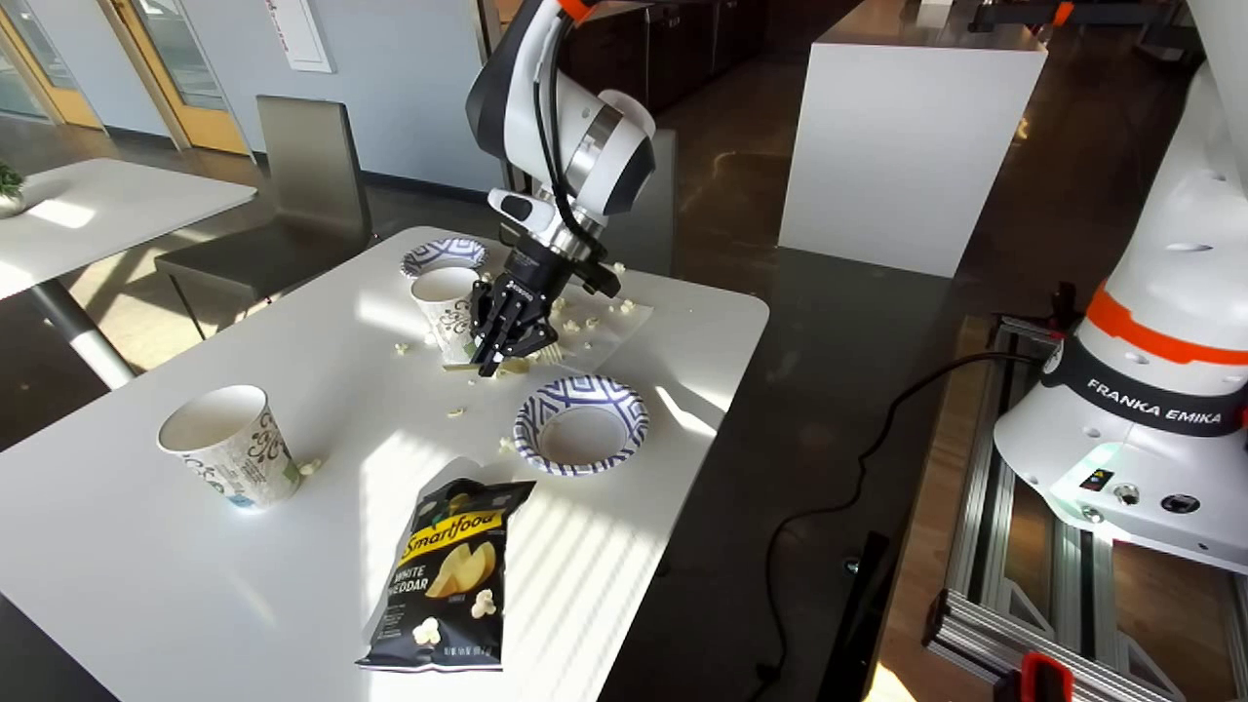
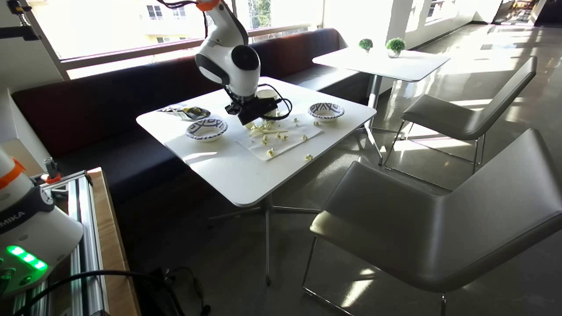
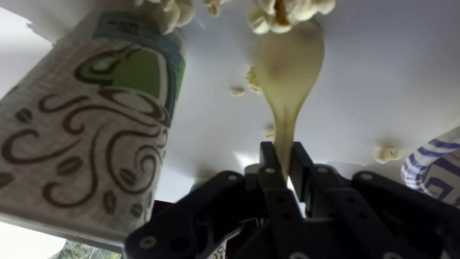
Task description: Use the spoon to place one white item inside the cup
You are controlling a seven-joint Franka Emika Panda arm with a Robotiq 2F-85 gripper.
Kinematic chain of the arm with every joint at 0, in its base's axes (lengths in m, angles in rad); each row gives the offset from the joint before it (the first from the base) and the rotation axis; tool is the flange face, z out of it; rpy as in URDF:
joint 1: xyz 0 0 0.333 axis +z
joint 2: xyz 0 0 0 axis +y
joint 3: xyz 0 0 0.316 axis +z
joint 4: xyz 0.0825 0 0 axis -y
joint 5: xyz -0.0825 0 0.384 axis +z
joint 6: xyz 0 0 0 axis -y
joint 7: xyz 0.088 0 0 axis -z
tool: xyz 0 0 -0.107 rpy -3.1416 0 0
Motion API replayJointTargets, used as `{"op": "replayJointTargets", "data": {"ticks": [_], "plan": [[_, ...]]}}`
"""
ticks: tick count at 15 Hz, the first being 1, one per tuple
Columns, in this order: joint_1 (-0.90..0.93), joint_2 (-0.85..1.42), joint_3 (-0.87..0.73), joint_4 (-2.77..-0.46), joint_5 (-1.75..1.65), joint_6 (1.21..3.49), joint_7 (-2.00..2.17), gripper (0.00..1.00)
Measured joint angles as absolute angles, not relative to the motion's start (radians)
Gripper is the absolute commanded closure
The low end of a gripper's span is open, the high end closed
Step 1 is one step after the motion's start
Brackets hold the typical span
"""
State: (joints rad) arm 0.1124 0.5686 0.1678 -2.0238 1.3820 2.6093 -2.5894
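Observation:
My gripper [image 3: 281,154] is shut on the handle of a pale tan spoon [image 3: 291,61], low over the table; the gripper [image 1: 490,366] also shows in an exterior view. White popcorn [image 3: 285,12] overlaps the spoon bowl's tip in the wrist view; I cannot tell whether it rests on the spoon or beside it. More popcorn [image 2: 264,139] lies scattered on a paper sheet [image 2: 281,148] and the table. A patterned paper cup [image 1: 446,304] stands upright close beside the gripper; it fills the left of the wrist view [image 3: 90,118]. Its inside is hidden in the wrist view.
A second paper cup [image 1: 234,448] stands farther along the table. A blue-and-white paper bowl [image 1: 585,388] sits near the gripper, another [image 1: 444,255] behind the near cup. A black popcorn bag [image 1: 444,585] lies flat. A pale fork [image 1: 552,354] lies by the paper sheet.

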Motion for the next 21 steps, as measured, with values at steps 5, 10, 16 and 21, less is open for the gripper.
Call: {"op": "replayJointTargets", "data": {"ticks": [5,10,16,21], "plan": [[0.113,0.569,0.148,-2.023,1.381,2.610,-2.589,0.97],[0.114,0.569,0.132,-2.023,1.369,2.611,-2.588,0.97],[0.121,0.569,0.129,-2.021,1.320,2.641,-2.587,0.97],[0.123,0.572,0.129,-2.009,1.320,2.652,-2.612,0.97]]}}
